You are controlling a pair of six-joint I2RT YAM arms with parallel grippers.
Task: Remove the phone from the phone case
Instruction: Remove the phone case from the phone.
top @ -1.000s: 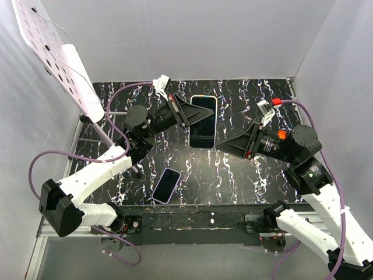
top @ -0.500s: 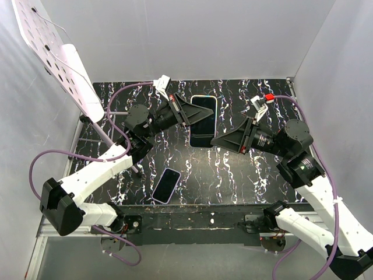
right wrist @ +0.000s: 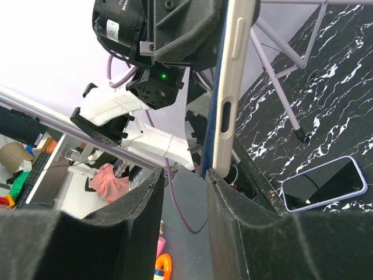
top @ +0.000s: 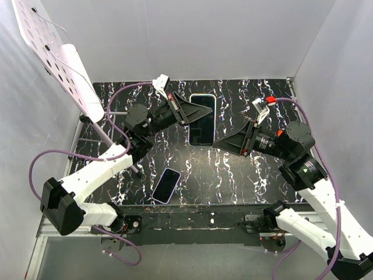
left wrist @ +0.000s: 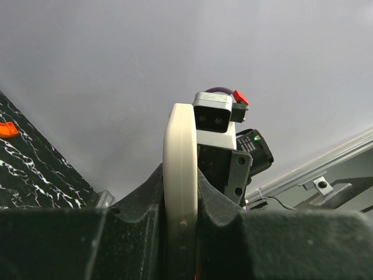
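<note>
- The phone case (left wrist: 179, 151), cream-coloured, is clamped edge-on between the fingers of the left gripper (top: 198, 114). The jaws are closed hard against its two broad faces.
- The phone (top: 203, 129) is seen inside the case, its dark screen turned up toward the top camera and framed by the pale rim.
- Phone and case are held in the air above the far middle of the black marbled table (top: 245, 169); they are not laid on it.
- The right gripper (right wrist: 185, 175) is placed at the near right corner of the cased phone, its jaws parted with open space between them.
- From the right wrist, the lower end of the case is seen just at the tip of one finger (right wrist: 233, 227). Whether it is touched there cannot be told, and nothing is pinched by this gripper.
- A second phone (top: 166, 185), in a light-rimmed case, is laid flat, screen up, near the front edge of the table, well apart from both grippers.
- A white perforated board (top: 49, 52) is propped on a thin stand at the left wall.
</note>
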